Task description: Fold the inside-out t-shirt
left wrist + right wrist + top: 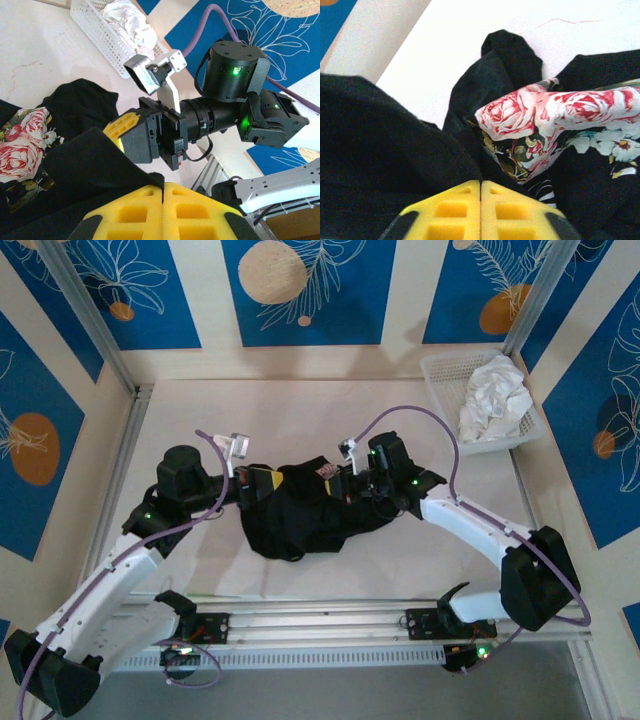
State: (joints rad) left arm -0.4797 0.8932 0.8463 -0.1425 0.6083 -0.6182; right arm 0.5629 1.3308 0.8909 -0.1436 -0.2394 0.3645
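Note:
The inside-out t-shirt (pixel 300 520) lies bunched in a black heap at the middle of the table, between the two arms. A red-and-white rose print (pixel 530 115) shows in its folds. My left gripper (pixel 262 483) is at the heap's left end. In the left wrist view its yellow pads (pixel 135 210) press together on a fold of the black cloth (pixel 75 170). My right gripper (pixel 342 483) is at the heap's upper right. In the right wrist view its pads (pixel 515 210) are shut, with black cloth (pixel 380 140) caught at their tips. The two grippers face each other at close range.
A white mesh basket (pixel 445 370) holding a crumpled white cloth (pixel 495 400) stands at the back right corner. An aluminium rail (pixel 330 625) runs along the near edge. Metal posts rise at the back left and right. Bare tabletop (pixel 300 410) lies behind the heap.

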